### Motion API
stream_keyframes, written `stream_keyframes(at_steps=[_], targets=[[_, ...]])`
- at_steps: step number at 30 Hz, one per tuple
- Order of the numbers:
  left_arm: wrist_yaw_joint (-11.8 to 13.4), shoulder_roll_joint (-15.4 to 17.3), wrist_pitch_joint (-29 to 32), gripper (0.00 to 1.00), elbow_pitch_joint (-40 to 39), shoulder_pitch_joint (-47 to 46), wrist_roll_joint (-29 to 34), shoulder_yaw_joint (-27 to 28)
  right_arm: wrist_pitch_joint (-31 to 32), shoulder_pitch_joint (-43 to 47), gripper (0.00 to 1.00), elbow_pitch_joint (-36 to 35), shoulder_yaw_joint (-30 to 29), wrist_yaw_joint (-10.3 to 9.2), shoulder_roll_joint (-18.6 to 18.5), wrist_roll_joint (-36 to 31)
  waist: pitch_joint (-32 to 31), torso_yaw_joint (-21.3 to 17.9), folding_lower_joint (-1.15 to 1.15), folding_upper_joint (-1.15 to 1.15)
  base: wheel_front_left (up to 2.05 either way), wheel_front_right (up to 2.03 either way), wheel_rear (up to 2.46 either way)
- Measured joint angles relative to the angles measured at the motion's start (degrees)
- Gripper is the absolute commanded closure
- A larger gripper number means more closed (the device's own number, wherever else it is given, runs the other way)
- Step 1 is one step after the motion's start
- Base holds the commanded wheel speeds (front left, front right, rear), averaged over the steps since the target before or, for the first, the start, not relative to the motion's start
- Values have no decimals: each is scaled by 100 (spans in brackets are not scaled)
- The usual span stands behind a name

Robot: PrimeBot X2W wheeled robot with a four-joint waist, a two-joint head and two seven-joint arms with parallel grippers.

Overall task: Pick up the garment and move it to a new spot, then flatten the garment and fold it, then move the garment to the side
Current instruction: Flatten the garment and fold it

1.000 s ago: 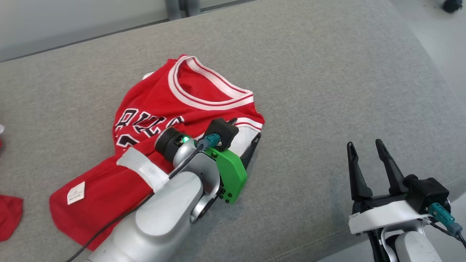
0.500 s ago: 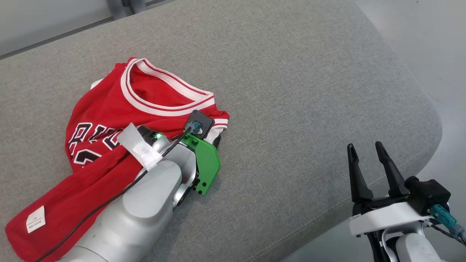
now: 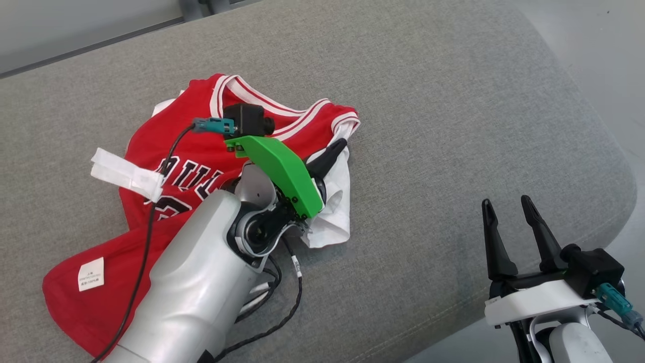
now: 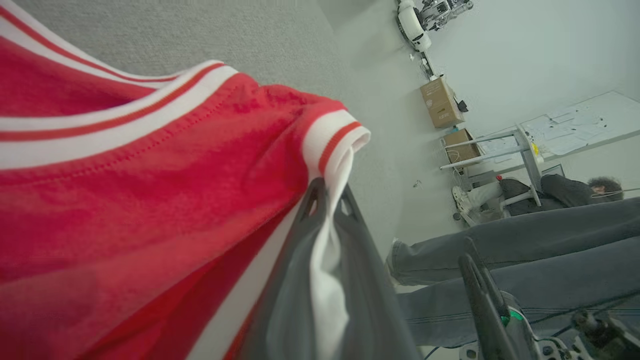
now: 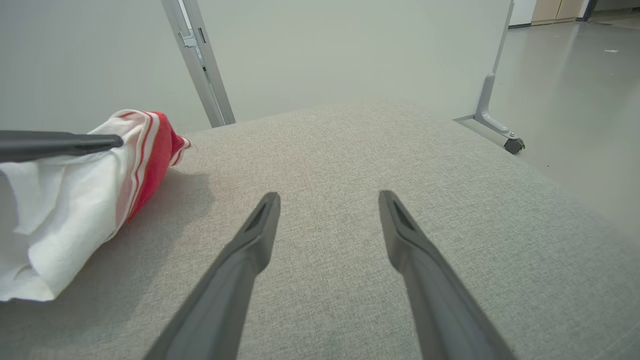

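Observation:
The garment (image 3: 186, 151) is a red jersey with white trim and dark lettering, lying crumpled on the grey cushion (image 3: 428, 126). My left gripper (image 3: 338, 147) is at the garment's right edge, shut on a white-and-red hem, with a white flap hanging below it. In the left wrist view the fingers (image 4: 320, 235) pinch the white fabric beside the red garment (image 4: 150, 175). My right gripper (image 3: 504, 207) hovers open at the lower right, near the cushion's front corner and apart from the garment. From the right wrist, the open right gripper (image 5: 327, 200) has nothing between its fingers, and the garment (image 5: 150, 145) lies to the left.
The cushion's rounded right edge (image 3: 604, 166) drops to a pale floor. A white label (image 3: 91, 274) lies on the garment's lower left corner. A person's legs in grey trousers (image 4: 525, 245) and cardboard boxes (image 4: 440, 100) stand beyond. A wheeled frame leg (image 5: 500, 130) stands behind the cushion.
The left gripper has shut on the garment's right edge and turned upward, lifting it so white fabric shows. The head camera has shifted. The right gripper has stayed open in place.

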Motion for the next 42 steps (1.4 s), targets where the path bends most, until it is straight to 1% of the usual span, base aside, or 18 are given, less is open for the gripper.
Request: stream_keyframes(at_steps=[1, 2, 3, 4, 5, 6, 8, 10, 13, 19, 23, 26, 29, 31, 35, 40, 41, 42], targets=[[120, 0, -20, 100, -53, -30, 46, -40, 0, -2, 0, 1, 7, 0, 0, -13, -2, 18, 0, 0, 0, 0, 0], [219, -8, -100, 100, -56, -66, 238, -119, 0, -2, 0, 1, 12, 0, 0, -18, 0, 32, 0, 0, 0, 0, 0], [311, -25, -189, 95, -25, -68, 349, -146, 0, -5, 0, 1, 21, 0, -1, -20, 8, 42, 0, 0, 0, 0, 0], [359, -25, -234, 62, 20, -38, 330, -147, 0, -12, 0, 1, 34, 0, -1, -21, 20, 46, 0, 0, 0, 0, 0], [388, -18, -304, 11, 60, 31, 316, -147, 0, -27, 0, 4, 51, 0, -1, -23, 33, 48, 0, 0, 0, 0, 0], [422, -14, -382, 0, 104, 103, 315, -165, 0, -44, 0, 5, 60, 0, 1, -27, 43, 46, 0, 0, 0, 0, 0], [477, -12, -528, 0, 172, 177, 301, -277, 0, -53, 0, 12, 67, 0, 0, -43, 59, 43, 0, 0, 0, 0, 0], [534, -22, -765, 0, 260, 158, 491, -424, 0, -53, 0, 22, 75, 0, 0, -77, 76, 42, 0, 0, 0, 0, 0], [600, 34, -1213, 0, 464, -7, 1154, -737, 0, -54, 0, 23, 81, 0, 1, -85, 93, 33, 0, 0, 0, 0, 0], [570, 63, -1706, 0, 638, -257, 1735, -1063, 0, -51, 0, 36, 57, 0, 0, -134, 43, 68, 0, 0, 0, 0, 0], [483, 69, -1758, 0, 569, -264, 1860, -1273, 0, -37, 0, 48, 60, 0, 0, -156, -18, 110, 0, 0, 0, 0, 0], [369, 58, -1608, 0, 227, -135, 1853, -1470, 0, -13, 0, 53, 32, 0, 0, -180, -61, 158, 0, 0, 0, 0, 0], [393, 60, -1514, 0, -183, 54, 1876, -1639, 0, 10, 0, 53, 20, 0, 0, -198, -95, 214, 0, 0, 0, 0, 0], [503, 147, -1600, 0, -444, 113, 2030, -1682, 0, 15, 0, 49, 12, 0, 1, -203, -113, 246, 0, 0, 0, 0, 0], [815, 447, -2149, 0, -946, 248, 2409, -1626, 0, 61, 0, 29, -31, 0, 2, -230, -167, 312, 0, 0, 0, 0, 0], [1195, 893, -2649, 0, -1432, 660, 2560, -1413, 0, 121, 0, -79, -198, 0, 2, -346, -245, 491, 0, 0, 0, 0, 0], [1195, 893, -2649, 0, -1432, 660, 2560, -1413, 0, 121, 0, -79, -198, 0, 2, -346, -245, 491, 0, 0, 0, 0, 0], [1257, 981, -2739, 0, -1504, 734, 2570, -1352, 0, 148, 0, -107, -245, 0, 3, -385, -263, 542, 0, 0, 0, 0, 0]])
